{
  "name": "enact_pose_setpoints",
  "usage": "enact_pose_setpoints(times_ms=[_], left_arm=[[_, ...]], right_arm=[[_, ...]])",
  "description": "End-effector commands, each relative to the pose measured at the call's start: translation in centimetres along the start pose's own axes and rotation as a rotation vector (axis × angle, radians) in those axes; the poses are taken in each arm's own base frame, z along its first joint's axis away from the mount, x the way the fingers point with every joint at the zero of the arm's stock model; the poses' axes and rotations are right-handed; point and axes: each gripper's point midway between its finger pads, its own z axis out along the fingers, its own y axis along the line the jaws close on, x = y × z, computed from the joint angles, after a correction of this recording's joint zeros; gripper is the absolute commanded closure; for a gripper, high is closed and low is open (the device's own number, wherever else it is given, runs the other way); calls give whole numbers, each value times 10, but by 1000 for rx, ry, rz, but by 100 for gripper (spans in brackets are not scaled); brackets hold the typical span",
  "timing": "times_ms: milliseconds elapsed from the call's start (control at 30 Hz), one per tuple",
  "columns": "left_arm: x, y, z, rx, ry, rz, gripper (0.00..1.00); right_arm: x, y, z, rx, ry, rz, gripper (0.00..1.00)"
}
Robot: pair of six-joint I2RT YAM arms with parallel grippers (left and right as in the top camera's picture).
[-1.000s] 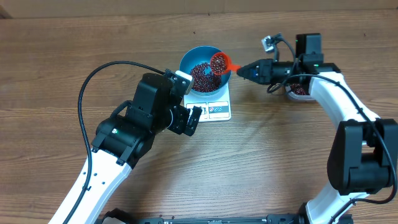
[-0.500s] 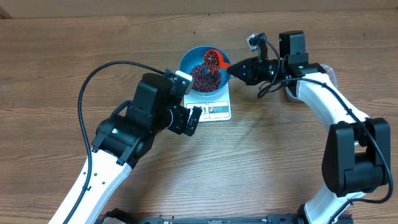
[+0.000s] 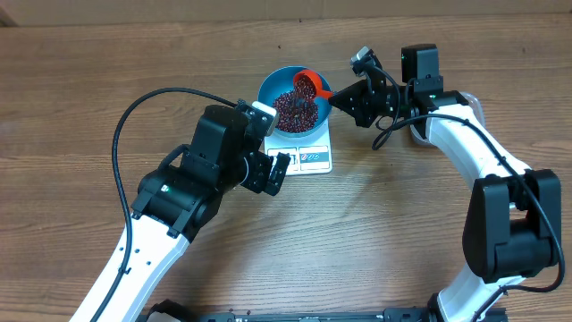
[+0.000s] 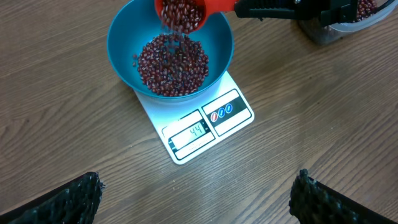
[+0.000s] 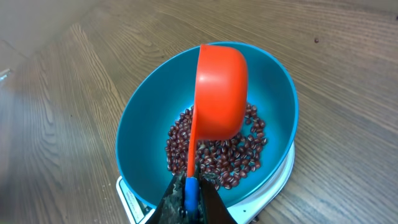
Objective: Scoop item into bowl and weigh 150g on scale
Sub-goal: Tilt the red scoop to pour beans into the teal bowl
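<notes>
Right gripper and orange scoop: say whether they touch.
Touching. The right wrist view shows the right gripper shut on the handle of the orange scoop, which runs down between its fingers.

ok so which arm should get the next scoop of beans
Right. The right hand is shut on the orange scoop, tipped over the blue bowl, and the bean tub sits beside that arm. The left hand is open and empty by the scale.
</notes>
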Motion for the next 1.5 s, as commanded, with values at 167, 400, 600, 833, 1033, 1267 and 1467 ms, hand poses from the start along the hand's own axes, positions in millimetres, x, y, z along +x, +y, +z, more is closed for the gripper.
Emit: enact_pose_setpoints(times_ms=[167,400,600,833,1033,1267,1467], left_arm=[[4,1,4,4,12,17,0],[4,1,4,4,12,17,0],[4,1,4,4,12,17,0],[4,1,4,4,12,17,0],[4,1,4,4,12,17,1],[4,1,4,4,11,18,1],[4,1,4,4,12,17,1]], right_arm=[[-10,0,-1,3,-16,-111,96],[-10,0,-1,2,-16,-110,96],[-10,0,-1,2,-16,-110,96],[-10,0,-1,2,-16,-110,96],[-10,0,-1,2,-16,-110,96],[-10,0,-1,2,-16,-110,96],[-10,0,-1,2,-16,-129,96]])
